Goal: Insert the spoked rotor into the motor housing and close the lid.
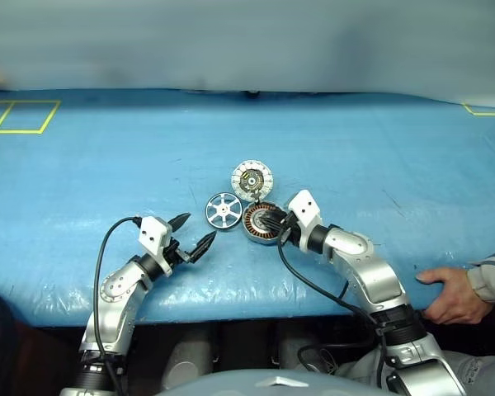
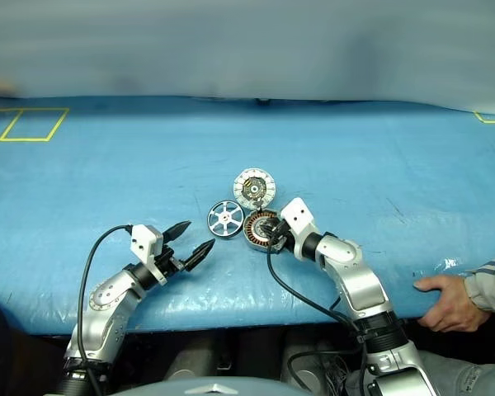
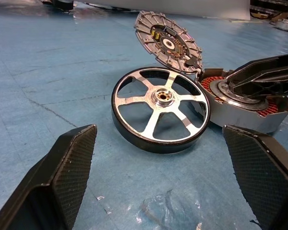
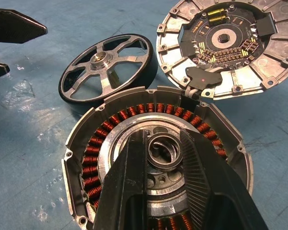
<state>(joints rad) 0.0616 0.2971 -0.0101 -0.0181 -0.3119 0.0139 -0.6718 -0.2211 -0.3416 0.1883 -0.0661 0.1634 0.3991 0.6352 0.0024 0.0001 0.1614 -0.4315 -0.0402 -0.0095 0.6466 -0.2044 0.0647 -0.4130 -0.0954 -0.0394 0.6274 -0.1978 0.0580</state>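
Rotor (image 1: 223,209) not in yet, flat on table (image 1: 82,181) just beside housing (image 4: 156,163). Lid (image 1: 252,180) open. Right gripper (image 4: 161,158) jaws nearly closed around housing's center hub; left gripper (image 1: 193,233) jaws spread, empty, near rotor. Insert + close left.

left hand (image 1: 191,235) fingers spread wide, level, right hand (image 4: 159,158) fingers nearly together, tilted down

Spoked rotor (image 3: 161,109) bright brushed metal, black rim; motor housing (image 4: 86,143) matt grey metal, copper windings; table cover (image 1: 107,165) blue, wrinkled, slightly glossy.
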